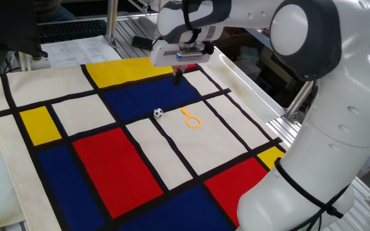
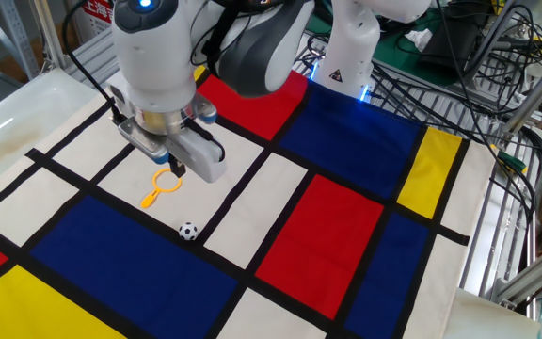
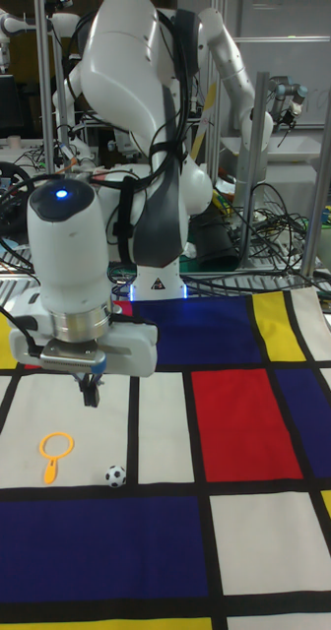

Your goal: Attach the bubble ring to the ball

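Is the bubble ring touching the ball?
Apart. The tall fixed view shows bare white cloth between the bubble ring and the ball; one fixed view shows the same gap.

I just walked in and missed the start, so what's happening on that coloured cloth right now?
A Franka arm holds its gripper above the checked cloth, carrying nothing as far as the views show; its fingers look close together. The orange bubble ring lies flat on a white square, and the small soccer-patterned ball sits apart from it, on the same square. Nothing is joined yet: neither piece is touched, and the ring has not been picked up.
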`<state>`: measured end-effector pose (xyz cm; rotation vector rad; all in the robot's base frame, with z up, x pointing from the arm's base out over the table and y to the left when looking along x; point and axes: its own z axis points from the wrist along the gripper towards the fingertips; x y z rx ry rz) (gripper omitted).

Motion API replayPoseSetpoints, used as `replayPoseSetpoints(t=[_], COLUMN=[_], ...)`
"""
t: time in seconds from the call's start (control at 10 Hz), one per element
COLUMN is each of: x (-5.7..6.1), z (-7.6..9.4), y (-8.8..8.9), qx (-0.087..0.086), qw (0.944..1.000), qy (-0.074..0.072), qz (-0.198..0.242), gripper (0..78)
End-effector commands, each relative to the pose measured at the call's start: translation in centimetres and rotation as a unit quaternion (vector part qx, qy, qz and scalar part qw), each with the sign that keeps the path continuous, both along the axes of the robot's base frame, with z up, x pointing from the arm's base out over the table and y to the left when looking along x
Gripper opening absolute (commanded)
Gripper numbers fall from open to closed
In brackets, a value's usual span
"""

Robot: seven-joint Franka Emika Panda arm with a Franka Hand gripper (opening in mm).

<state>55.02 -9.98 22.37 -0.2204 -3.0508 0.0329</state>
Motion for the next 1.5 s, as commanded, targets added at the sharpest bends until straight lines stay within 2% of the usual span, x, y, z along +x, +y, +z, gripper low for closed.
replayPoseSetpoints(t=[0.1, 0.7, 0.8, 1.2, 1.5], x=[0.2, -0.1, -0.1, 0.1, 0.7], z=[-1.7, -3.1, -3.5, -4.2, -4.8], y=[-1.6, -2.1, -2.1, -2.4, -3.4], qx=[-0.001, 0.000, -0.001, -0.001, 0.000], qw=[0.9998, 0.9996, 0.9995, 0.9993, 0.9990], qy=[-0.008, -0.012, -0.016, -0.021, -0.026], qz=[0.020, 0.027, 0.027, 0.030, 0.037], gripper=[0.0, 0.0, 0.0, 0.0, 0.0])
